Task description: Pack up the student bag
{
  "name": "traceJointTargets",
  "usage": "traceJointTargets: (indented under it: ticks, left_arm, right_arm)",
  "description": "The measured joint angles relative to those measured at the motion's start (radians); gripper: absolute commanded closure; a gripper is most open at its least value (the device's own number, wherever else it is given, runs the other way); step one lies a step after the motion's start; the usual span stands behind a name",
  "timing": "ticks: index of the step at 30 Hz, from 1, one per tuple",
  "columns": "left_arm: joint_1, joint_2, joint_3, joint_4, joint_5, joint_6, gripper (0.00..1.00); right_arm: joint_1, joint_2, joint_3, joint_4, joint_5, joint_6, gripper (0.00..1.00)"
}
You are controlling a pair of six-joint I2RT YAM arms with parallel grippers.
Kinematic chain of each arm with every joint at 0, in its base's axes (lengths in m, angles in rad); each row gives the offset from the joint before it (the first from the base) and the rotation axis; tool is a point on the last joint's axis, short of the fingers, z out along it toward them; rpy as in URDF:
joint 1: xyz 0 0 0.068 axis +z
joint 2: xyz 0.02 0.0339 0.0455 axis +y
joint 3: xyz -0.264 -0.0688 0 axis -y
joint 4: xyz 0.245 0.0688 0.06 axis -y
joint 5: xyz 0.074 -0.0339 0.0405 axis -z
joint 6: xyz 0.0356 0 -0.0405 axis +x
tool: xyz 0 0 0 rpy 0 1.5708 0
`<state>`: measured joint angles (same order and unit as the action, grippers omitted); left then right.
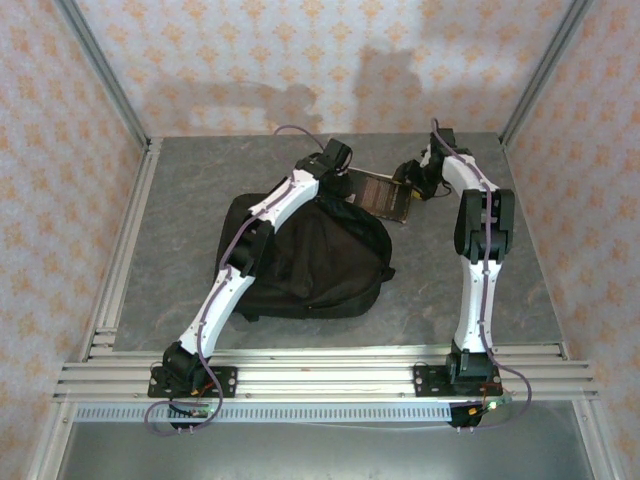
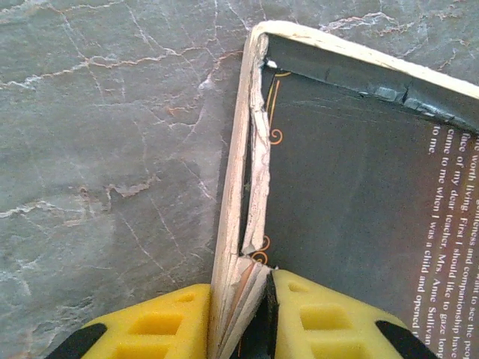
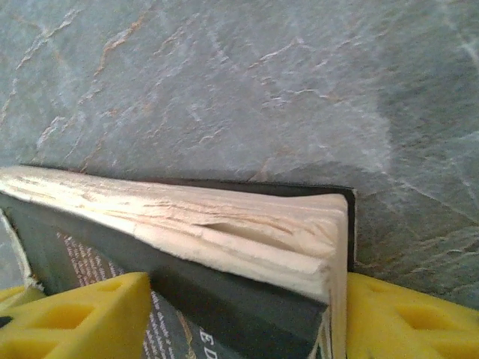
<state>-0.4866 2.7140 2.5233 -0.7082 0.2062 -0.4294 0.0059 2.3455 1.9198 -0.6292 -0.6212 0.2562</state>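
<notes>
The student bag (image 1: 320,265), a soft black backpack, lies flat in the middle of the grey table (image 1: 180,220), its rounded bulk slumped and its straps tucked beneath. Just beyond the bag's far right corner lies a dark-covered book (image 1: 385,195) with pale, worn page edges. The left arm stretches across the bag, and the left gripper (image 1: 345,172) meets the book's end nearest the bag; seen from the left wrist, its yellow fingers (image 2: 314,321) are on either side of the book's frayed edge (image 2: 254,262). The right gripper (image 1: 412,185) sits at the book's end farther from the bag. Its fingers (image 3: 82,314) are spread wide on either side of a book corner (image 3: 224,232); whether they press on it cannot be told.
</notes>
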Motion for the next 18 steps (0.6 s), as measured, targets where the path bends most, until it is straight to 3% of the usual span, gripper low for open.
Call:
traceJointTargets:
  ticks: [4, 8, 9, 14, 18]
  left_arm:
    - [0.005, 0.0, 0.0, -0.001, 0.003, -0.008, 0.77]
    - [0.014, 0.0, 0.0, -0.002, -0.003, -0.008, 0.77]
    - [0.016, 0.0, 0.0, -0.002, -0.004, -0.008, 0.76]
    - [0.018, -0.006, 0.001, -0.013, -0.007, -0.036, 0.53]
    - [0.021, -0.007, 0.07, -0.121, -0.008, -0.085, 0.46]
  right_arm:
    - [-0.002, -0.013, -0.035, 0.044, -0.052, 0.004, 0.53]
    - [-0.012, -0.031, -0.058, 0.071, -0.09, 0.012, 0.82]
    - [-0.014, -0.036, -0.062, 0.072, -0.09, 0.018, 0.86]
    - [-0.006, -0.085, -0.074, 0.05, -0.078, 0.017, 0.93]
    - [0.01, -0.131, -0.074, 0.016, -0.026, 0.042, 0.95]
